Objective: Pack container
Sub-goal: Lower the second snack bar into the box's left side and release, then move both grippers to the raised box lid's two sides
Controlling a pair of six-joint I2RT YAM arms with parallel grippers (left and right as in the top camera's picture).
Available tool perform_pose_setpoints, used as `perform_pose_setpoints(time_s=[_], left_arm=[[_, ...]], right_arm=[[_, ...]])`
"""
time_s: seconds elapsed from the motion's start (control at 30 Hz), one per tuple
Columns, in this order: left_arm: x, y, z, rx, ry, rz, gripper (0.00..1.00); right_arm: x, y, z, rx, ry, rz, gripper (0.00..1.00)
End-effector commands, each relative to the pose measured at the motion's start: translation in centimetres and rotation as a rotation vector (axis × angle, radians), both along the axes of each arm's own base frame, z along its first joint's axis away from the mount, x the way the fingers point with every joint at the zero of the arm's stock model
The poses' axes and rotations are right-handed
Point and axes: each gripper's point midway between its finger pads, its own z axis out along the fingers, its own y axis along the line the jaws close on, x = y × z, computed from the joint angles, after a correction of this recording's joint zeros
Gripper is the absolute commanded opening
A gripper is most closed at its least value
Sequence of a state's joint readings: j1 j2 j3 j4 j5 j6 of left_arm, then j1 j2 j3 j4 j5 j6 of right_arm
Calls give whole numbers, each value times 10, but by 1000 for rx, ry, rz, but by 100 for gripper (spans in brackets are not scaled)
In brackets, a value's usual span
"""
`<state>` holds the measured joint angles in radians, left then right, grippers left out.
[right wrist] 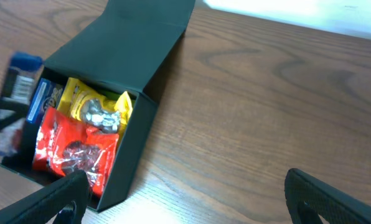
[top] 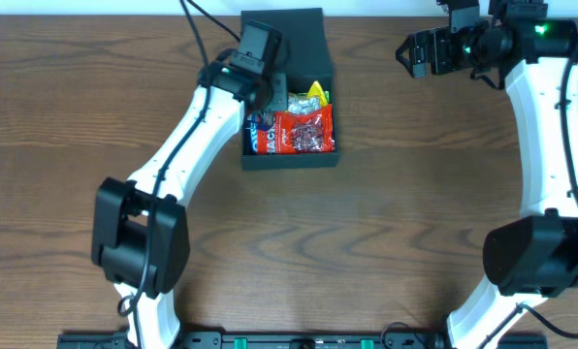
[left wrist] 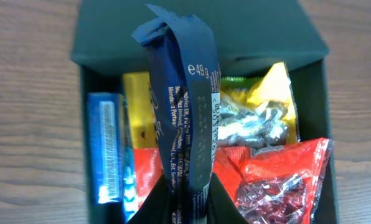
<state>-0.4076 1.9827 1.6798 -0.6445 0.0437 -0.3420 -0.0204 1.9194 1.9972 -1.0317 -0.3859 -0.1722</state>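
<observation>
Open dark container (top: 304,34) sits at the far middle of the desk (top: 415,194), snack packets (top: 304,131) inside. Left gripper (left wrist: 188,190) clamps a dark blue packet (left wrist: 185,93), apparently just above them. Right gripper (top: 408,55) hovers well apart, fingers spread.

light: bright, even | shadows: soft | blur: right wrist view's left edge, probably motion

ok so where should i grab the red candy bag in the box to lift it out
Come straight down from above: the red candy bag sits beside the other snacks, and the container walls shut off any sideways approach. Pinch the flat crimped seal along its edge nearest the right wall, which looks thinner than the candy-filled middle.
</observation>
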Motion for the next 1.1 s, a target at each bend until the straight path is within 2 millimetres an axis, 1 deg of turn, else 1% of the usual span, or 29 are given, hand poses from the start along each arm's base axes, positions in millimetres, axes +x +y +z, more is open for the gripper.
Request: perform_pose_setpoints(time_s=[0.0,0.07,0.1,0.13,0.17,0.2,0.23,0.33,0.4,0.53,0.57,0.6,0.63,0.67,0.7,0.73,0.8,0.87,0.9,0.93,1.0,1.03,1.07], left_arm=[[2,1,-9,7,13,50,6],[5,4,-9,23,3,62,8],[6,7,-8,35,-4,71,14],[7,9,-8,44,-10,77,36],[8,9,-8,44,-14,77,66],[8,9,-7,43,-15,77,80],[8,9,-7,44,-17,73,84],[11,8,-4,55,-37,41,86],[13,7,2,66,-64,8,87],[25,5,28,87,-171,-69,86],[27,5,34,91,-195,-82,83],[33,8,43,107,-235,-97,76],[38,13,50,129,-269,-99,54],[43,19,57,151,-299,-97,30],[49,26,64,178,-333,-87,6],[54,34,70,205,-361,-72,6],[64,47,78,220,-400,-32,6],[70,58,81,208,-410,-3,6],[73,64,80,173,-406,17,6],[75,66,79,130,-398,10,6],[81,71,79,30,-395,-24,6],[85,75,79,-10,-397,-20,6],[92,83,79,-69,-400,4,6]], right_arm=[[-3,-1,6,10,-6,-7,99],[-3,-1,6,10,-4,-7,99],[-3,-1,6,10,-3,-7,99],[-4,-1,6,10,-2,-7,99],[-4,-1,6,10,-2,-6,99],[-4,-1,6,10,-2,-7,99],[-4,-1,6,10,-2,-6,99],[-4,-1,6,11,-1,-5,99],[-5,2,6,22,0,3,99],[-7,6,7,41,6,17,99],[-6,6,7,41,4,17,99],[-6,6,7,41,2,17,97],[-4,6,8,41,-4,19,80],[-4,8,7,41,-5,21,60],[-3,9,7,42,-7,23,24],[-1,11,6,47,-4,20,2],[2,16,3,54,-5,22,2],[6,24,0,59,-10,34,1],[9,30,-3,59,-12,45,1],[11,34,-5,59,-15,55,2],[21,44,-16,59,-15,57,2],[26,47,-22,70,-7,47,1],[33,52,-33,102,18,12,2]])
